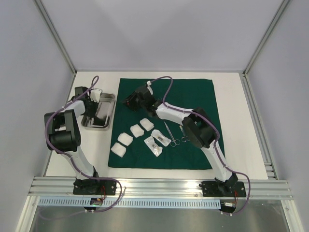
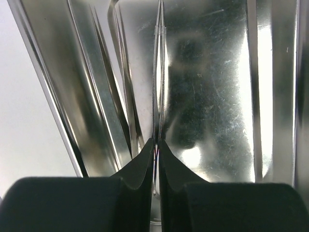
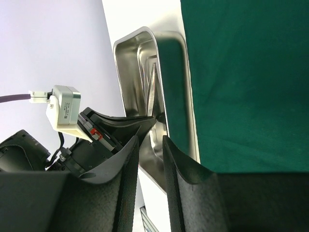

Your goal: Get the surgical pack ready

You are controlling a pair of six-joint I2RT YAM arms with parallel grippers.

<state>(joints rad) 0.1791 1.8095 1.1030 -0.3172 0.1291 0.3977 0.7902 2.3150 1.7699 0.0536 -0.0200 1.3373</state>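
The dark green cloth (image 1: 193,96) of the surgical pack lies spread flat, with several white gauze squares (image 1: 136,130) and slim metal instruments (image 1: 170,133) on its near left part. A small steel tray (image 1: 109,98) stands on the white table just left of the cloth. My left gripper (image 1: 99,112) reaches down into the tray (image 2: 217,72). Its jaws (image 2: 156,145) are pinched on a thin metal instrument (image 2: 158,72) that stands on edge inside. My right gripper (image 1: 128,102) hovers at the cloth's left edge, facing the tray (image 3: 130,58). It (image 3: 154,137) stands open and holds nothing.
Grey enclosure walls and aluminium posts (image 1: 58,38) border the table on three sides. A rail (image 1: 159,186) carrying both arm bases runs along the near edge. A small packet (image 1: 154,143) lies on the cloth beside the scissors.
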